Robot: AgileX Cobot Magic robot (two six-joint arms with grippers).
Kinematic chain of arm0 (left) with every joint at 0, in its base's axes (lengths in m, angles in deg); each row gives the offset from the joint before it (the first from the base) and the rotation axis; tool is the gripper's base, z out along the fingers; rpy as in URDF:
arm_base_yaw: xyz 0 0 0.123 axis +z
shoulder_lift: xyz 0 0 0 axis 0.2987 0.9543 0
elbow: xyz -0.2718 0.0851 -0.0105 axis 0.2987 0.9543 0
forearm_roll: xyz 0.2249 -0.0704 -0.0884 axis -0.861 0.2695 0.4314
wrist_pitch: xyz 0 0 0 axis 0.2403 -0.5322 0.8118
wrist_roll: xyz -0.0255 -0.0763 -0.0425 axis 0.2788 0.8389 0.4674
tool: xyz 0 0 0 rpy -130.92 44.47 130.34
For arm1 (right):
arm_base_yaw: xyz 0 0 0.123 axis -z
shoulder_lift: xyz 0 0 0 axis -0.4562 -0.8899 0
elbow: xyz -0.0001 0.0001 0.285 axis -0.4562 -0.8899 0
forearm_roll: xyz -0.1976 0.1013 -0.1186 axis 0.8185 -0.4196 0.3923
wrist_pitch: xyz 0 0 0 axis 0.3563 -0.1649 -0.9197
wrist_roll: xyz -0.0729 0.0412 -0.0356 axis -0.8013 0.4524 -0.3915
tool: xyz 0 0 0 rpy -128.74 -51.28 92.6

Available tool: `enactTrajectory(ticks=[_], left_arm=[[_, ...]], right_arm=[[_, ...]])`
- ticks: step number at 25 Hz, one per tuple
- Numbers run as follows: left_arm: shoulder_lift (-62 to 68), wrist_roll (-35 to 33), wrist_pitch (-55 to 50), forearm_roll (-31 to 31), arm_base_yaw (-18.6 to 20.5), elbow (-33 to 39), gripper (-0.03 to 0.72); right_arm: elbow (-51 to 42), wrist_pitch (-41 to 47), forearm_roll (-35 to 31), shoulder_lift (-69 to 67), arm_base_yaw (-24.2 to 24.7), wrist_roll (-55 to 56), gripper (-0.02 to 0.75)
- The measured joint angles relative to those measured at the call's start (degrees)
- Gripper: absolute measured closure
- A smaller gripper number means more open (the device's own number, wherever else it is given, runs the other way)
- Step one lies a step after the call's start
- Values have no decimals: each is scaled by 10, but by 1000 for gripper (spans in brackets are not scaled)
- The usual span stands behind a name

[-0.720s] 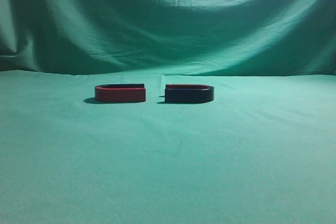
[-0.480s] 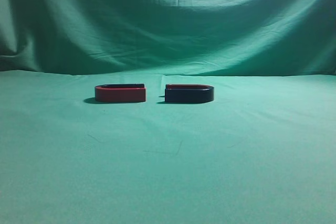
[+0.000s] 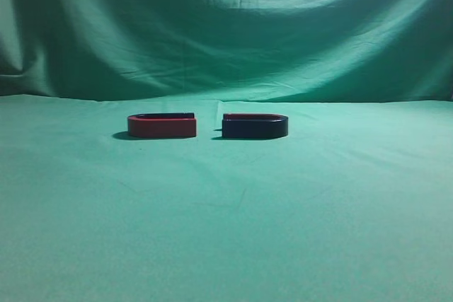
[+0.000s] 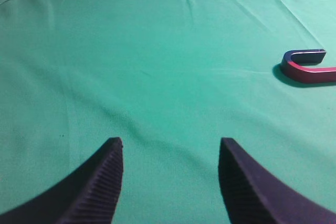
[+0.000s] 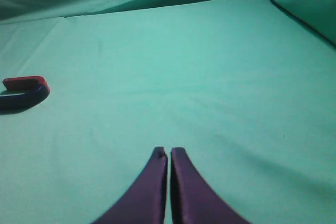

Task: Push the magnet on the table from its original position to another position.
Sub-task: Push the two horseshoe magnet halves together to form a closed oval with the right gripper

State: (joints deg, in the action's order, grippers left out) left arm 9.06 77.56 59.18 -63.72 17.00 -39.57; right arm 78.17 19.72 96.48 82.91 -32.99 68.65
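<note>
The magnet [image 3: 255,126], a low dark navy U shape with a thin reddish top rim, lies on the green cloth table [image 3: 226,217] just right of centre. It also shows at the left edge of the right wrist view [image 5: 23,92], partly cut off. My right gripper [image 5: 169,150] is shut and empty, hovering over bare cloth well to the right of the magnet. My left gripper [image 4: 170,142] is open and empty over bare cloth. Neither gripper shows in the exterior view.
A same-sized red U-shaped magnet [image 3: 162,126] lies just left of the dark one with a small gap between them; it also shows at the right edge of the left wrist view [image 4: 310,67]. The draped green backdrop [image 3: 226,26] rises behind the table.
</note>
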Motion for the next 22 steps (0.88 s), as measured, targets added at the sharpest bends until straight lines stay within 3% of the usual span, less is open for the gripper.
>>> enactTrajectory(ticks=[7, 15, 18, 22], left_arm=[[0, 0, 0, 0, 0, 0, 316], [0, 0, 0, 0, 0, 0, 316], [0, 0, 0, 0, 0, 0, 316], [0, 0, 0, 0, 0, 0, 316]], right_arm=[[-1, -19, 0, 0, 0, 2, 738], [4, -314, -21, 0, 0, 47, 738], [69, -266, 2, -5, 0, 49, 738], [196, -116, 12, -92, 0, 49, 738]])
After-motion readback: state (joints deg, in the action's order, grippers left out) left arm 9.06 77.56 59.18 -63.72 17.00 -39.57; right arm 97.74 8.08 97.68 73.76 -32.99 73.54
